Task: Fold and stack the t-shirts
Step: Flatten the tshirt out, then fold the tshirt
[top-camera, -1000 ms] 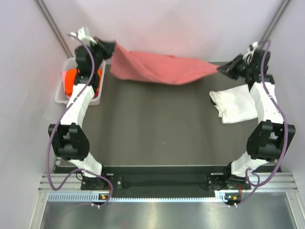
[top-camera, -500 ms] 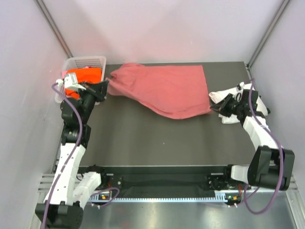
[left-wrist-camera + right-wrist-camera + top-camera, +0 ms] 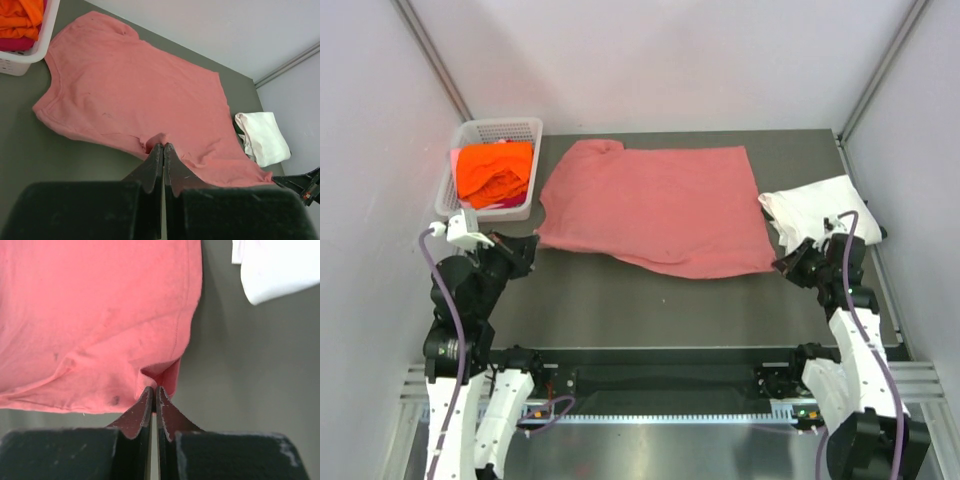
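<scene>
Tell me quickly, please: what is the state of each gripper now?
Left gripper: jaws closed, pinching the pink t-shirt at its edge.
Right gripper: jaws closed, pinching the same shirt's edge.

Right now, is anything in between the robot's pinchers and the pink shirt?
No, nothing visible. The left gripper and the right gripper are each shut on the near edge of the pink t-shirt. The white t-shirt lies to its right; the basket sits at the far left.
</scene>
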Available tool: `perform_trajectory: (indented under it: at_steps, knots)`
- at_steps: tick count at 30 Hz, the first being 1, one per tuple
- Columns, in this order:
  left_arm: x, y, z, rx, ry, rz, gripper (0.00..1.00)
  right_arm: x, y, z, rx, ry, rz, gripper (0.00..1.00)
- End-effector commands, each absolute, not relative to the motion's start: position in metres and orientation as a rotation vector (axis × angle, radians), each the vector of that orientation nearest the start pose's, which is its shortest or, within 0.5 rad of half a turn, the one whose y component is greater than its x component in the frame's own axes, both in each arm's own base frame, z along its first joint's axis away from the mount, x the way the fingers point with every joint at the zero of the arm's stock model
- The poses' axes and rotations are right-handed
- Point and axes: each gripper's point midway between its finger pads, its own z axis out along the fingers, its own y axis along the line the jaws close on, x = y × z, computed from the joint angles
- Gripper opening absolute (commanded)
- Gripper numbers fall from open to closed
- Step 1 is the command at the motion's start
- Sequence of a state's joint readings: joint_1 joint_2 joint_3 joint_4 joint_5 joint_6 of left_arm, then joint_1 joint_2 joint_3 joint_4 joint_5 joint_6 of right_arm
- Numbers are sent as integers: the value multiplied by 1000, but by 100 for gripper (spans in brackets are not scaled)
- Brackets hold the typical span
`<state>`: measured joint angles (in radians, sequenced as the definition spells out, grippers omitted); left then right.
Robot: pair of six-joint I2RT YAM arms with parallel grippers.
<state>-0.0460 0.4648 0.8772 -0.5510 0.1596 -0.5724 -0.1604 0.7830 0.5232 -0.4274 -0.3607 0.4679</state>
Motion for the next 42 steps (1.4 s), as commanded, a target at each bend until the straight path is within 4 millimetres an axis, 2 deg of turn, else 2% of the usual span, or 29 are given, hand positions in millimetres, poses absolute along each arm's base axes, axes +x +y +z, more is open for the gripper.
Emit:
perform_trajectory:
  at_steps: [1, 2, 4, 9, 16, 20, 25, 27, 28, 31, 32, 33, 35, 41, 42]
  knots:
    - [195, -56, 328, -347, 1729, -567, 0, 240, 35, 123, 529, 2176, 535, 0]
    - [192, -55, 335, -343, 1718, -566, 0, 240, 35, 124, 537, 2168, 534, 0]
    - [190, -54, 336, -343, 1717, -558, 0, 239, 32, 123, 546, 2163, 517, 0]
    - [197, -54, 317, -368, 1774, -553, 0, 243, 28, 112, 584, 2207, 493, 0]
    - [222, -58, 283, -394, 1842, -569, 0, 254, 19, 101, 621, 2236, 445, 0]
    - [236, -58, 280, -411, 1854, -562, 0, 262, 18, 101, 623, 2237, 445, 0]
    - [259, -56, 283, -420, 1844, -552, 0, 277, 18, 108, 597, 2234, 438, 0]
    - [272, -58, 278, -411, 1860, -555, 0, 285, 18, 111, 588, 2237, 413, 0]
    - [277, -59, 279, -409, 1863, -555, 0, 288, 25, 112, 560, 2246, 407, 0]
    - [296, -60, 273, -416, 1895, -552, 0, 301, 30, 114, 544, 2254, 359, 0]
    - [302, -60, 274, -416, 1888, -553, 0, 304, 31, 109, 548, 2273, 352, 0]
    - [311, -59, 272, -423, 1895, -543, 0, 312, 32, 114, 548, 2258, 358, 0]
    - [322, -57, 277, -427, 1871, -535, 0, 319, 33, 108, 553, 2281, 356, 0]
    - [350, -51, 276, -465, 1858, -496, 0, 350, 29, 113, 553, 2280, 321, 0]
    - [354, -49, 281, -466, 1836, -490, 0, 353, 29, 114, 548, 2282, 318, 0]
